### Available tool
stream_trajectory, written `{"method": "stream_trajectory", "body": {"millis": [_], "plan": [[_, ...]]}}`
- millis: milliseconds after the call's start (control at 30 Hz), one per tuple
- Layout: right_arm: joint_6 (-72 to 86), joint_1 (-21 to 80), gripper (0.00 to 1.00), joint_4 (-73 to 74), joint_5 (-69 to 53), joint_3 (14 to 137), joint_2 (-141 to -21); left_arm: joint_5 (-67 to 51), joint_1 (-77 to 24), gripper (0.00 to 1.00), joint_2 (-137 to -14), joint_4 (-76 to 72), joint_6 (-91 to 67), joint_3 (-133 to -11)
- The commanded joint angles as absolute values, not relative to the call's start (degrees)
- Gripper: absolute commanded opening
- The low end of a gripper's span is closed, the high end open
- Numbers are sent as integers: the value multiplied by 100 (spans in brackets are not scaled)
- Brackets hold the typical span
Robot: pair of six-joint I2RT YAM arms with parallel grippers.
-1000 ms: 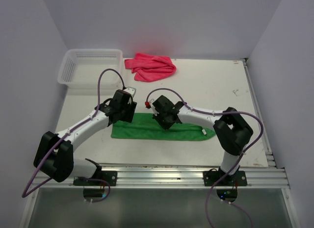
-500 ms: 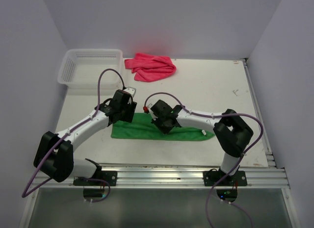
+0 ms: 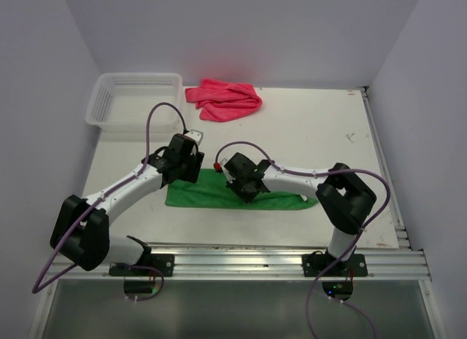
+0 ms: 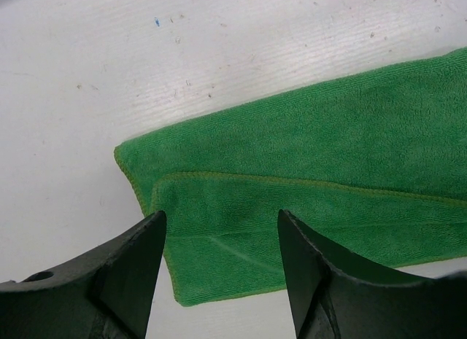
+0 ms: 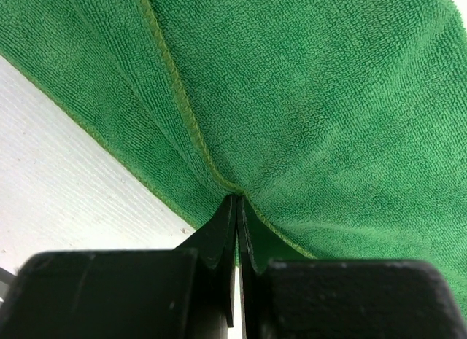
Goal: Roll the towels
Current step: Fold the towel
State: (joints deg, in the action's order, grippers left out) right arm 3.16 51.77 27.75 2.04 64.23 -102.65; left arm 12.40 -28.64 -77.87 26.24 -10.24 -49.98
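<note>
A green towel [image 3: 201, 195] lies in a long strip across the table's near half, folded lengthwise, with a hem line running along it [image 4: 328, 157]. My left gripper [image 4: 221, 222] hovers open over the strip's left end [image 3: 184, 171], nothing between its fingers. My right gripper [image 5: 238, 200] is shut on the green towel [image 5: 328, 98]; a stitched hem runs straight into the closed jaws and the cloth is pulled up there. From above, the right gripper [image 3: 239, 186] sits over the strip's middle. A pink-red towel [image 3: 225, 100] lies bunched at the back of the table.
A white mesh basket [image 3: 131, 98] stands at the back left corner beside the pink-red towel. White walls close in the table on three sides. A metal rail [image 3: 241, 259] with both arm bases runs along the near edge.
My right gripper has moved a little toward the table's near edge with the pinched hem, and the strip's right end has drawn in slightly. The left arm has not moved.
</note>
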Motion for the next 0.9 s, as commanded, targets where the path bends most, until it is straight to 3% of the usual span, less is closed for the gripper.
{"method": "stream_trajectory", "body": {"millis": [0, 367, 400, 433, 500, 700, 867], "plan": [[439, 5238, 4, 2760, 176, 6302, -10028, 1310, -2900, 67, -7813, 2654, -949, -5177], [448, 5256, 23, 2681, -509, 6293, -9607, 1476, -2900, 69, -7393, 2427, -1081, -5072], [474, 5256, 27, 2602, -745, 6310, -9476, 1520, -2892, 70, -7287, 2365, -1116, -5036], [483, 5256, 36, 2575, -843, 6328, -9422, 1512, -2865, 71, -7077, 2303, -1125, -4975], [527, 5256, 41, 2470, -966, 6389, -9317, 1416, -2804, 76, -6961, 2171, -1125, -4861], [729, 5247, 37, 2207, -1133, 6855, -9474, 1047, -2540, 77, -7050, 2215, -1440, -4966], [922, 5247, 32, 1960, -1774, 7845, -10396, 1335, -2163, 76, -6558, 2276, -1757, -5027]]}}
